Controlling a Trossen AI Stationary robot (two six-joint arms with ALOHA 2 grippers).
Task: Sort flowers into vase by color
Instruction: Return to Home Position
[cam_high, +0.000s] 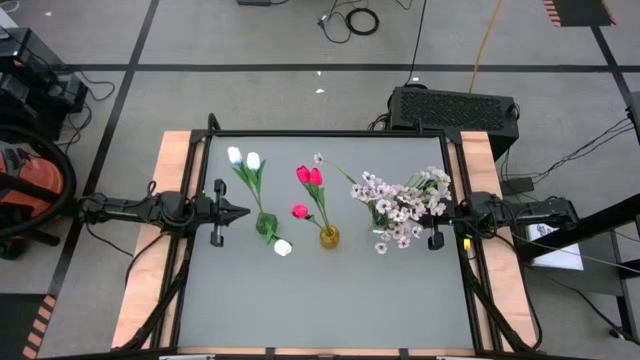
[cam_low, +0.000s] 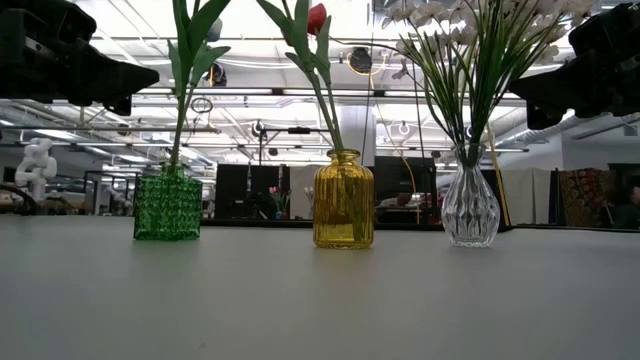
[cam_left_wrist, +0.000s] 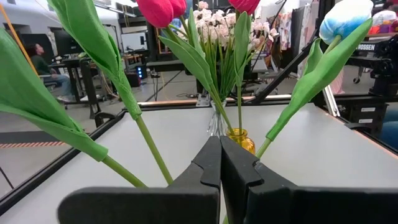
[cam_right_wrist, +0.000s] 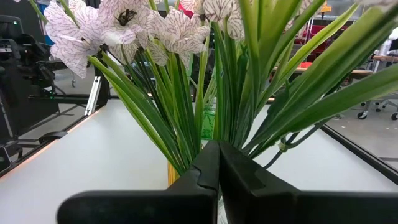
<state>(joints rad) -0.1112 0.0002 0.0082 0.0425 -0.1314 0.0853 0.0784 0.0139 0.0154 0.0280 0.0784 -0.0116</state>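
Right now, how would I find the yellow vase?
Look at the grey table, where three vases stand in a row. The yellow vase is the middle one, between the green vase and the clear vase. Only it holds pink-red tulips.

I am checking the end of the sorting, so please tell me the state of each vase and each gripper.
Green textured glass vase: upright, holds white tulips.
Amber glass bottle vase: upright, holds pink-red tulips.
Clear ribbed glass vase: upright, holds pale blossom sprays.
Left gripper: shut, empty.
Right gripper: shut, empty.
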